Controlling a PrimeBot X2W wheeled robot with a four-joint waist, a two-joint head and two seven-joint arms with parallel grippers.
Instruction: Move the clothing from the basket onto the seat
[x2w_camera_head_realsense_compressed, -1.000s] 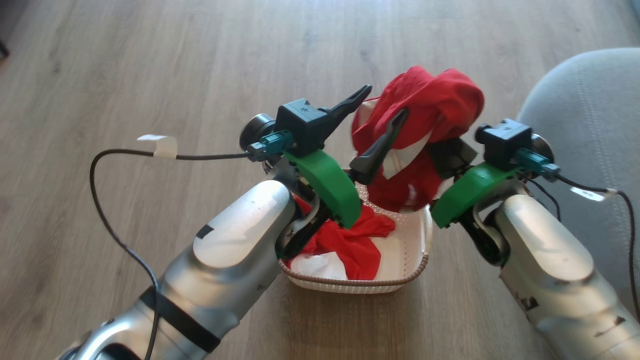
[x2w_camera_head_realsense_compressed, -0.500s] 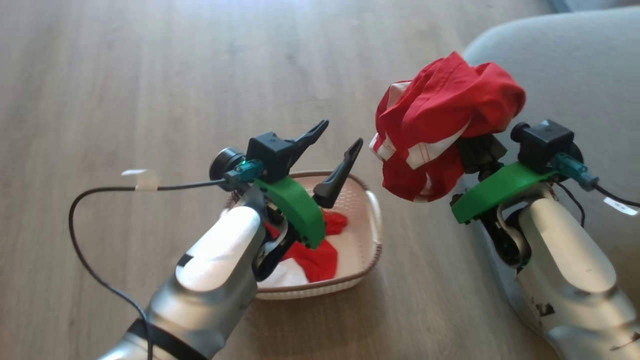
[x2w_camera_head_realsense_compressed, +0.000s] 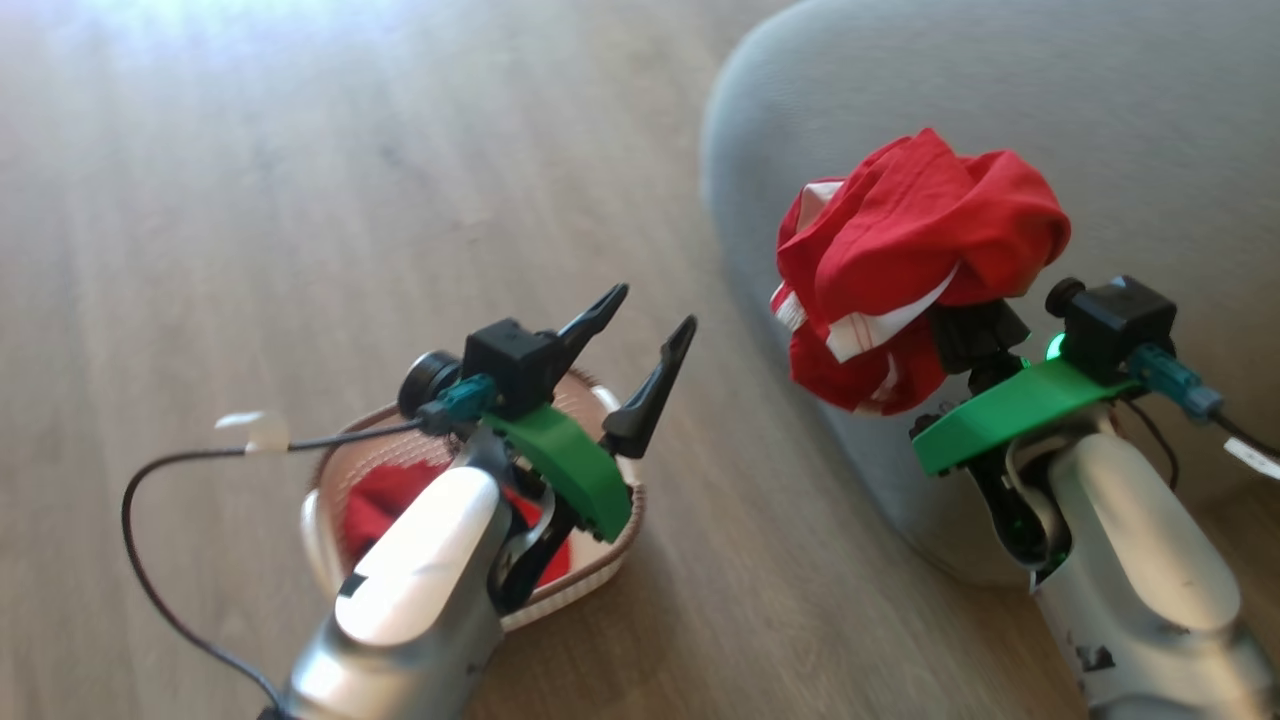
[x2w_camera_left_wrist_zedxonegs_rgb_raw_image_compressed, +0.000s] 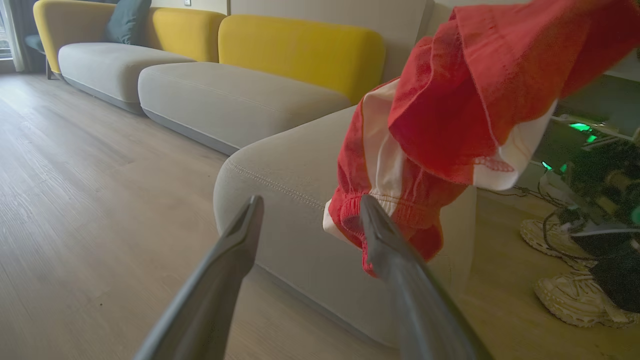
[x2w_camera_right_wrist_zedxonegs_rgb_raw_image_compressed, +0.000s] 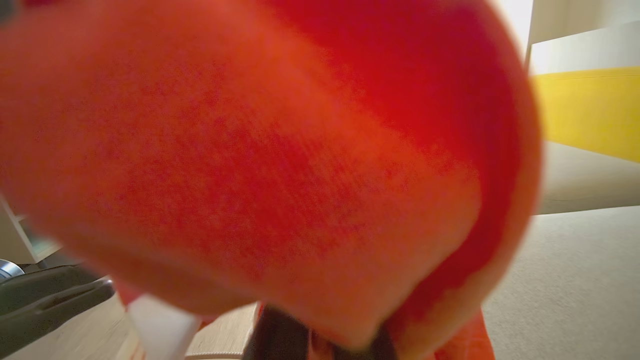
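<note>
Planks of pale wood-look floor (x2w_camera_head_realsense_compressed: 200, 200) lie at your far left in the head view. On them stands the small cream plastic basket (x2w_camera_head_realsense_compressed: 318, 525) with perforated sides and a brown woven-look rim. Some red fabric (x2w_camera_head_realsense_compressed: 375, 500) is inside it, half hidden under your left forearm.

Your left gripper (x2w_camera_head_realsense_compressed: 654, 306) hangs above the basket's far edge. Its two long dark fingers are spread wide with nothing between them. The left wrist view shows them (x2w_camera_left_wrist_zedxonegs_rgb_raw_image_compressed: 312, 200) pointing at the seat's rounded corner.

Further right, the bright red fabric clothing (x2w_camera_head_realsense_compressed: 920, 260) with white panels is bunched in a lump over your right gripper (x2w_camera_head_realsense_compressed: 965, 325). That gripper is pinched tight on the cloth, its fingertips buried in the folds. The bundle is off the floor, over the near edge of the large light grey upholstered seat (x2w_camera_head_realsense_compressed: 1000, 100). An elastic cuff of it (x2w_camera_left_wrist_zedxonegs_rgb_raw_image_compressed: 450, 125) dangles in front of the stitched corner (x2w_camera_left_wrist_zedxonegs_rgb_raw_image_compressed: 280, 170). You cannot tell whether the cloth touches the cushion.

In the right wrist view, blurred red cloth (x2w_camera_right_wrist_zedxonegs_rgb_raw_image_compressed: 280, 150) sits close to the lens.
</note>
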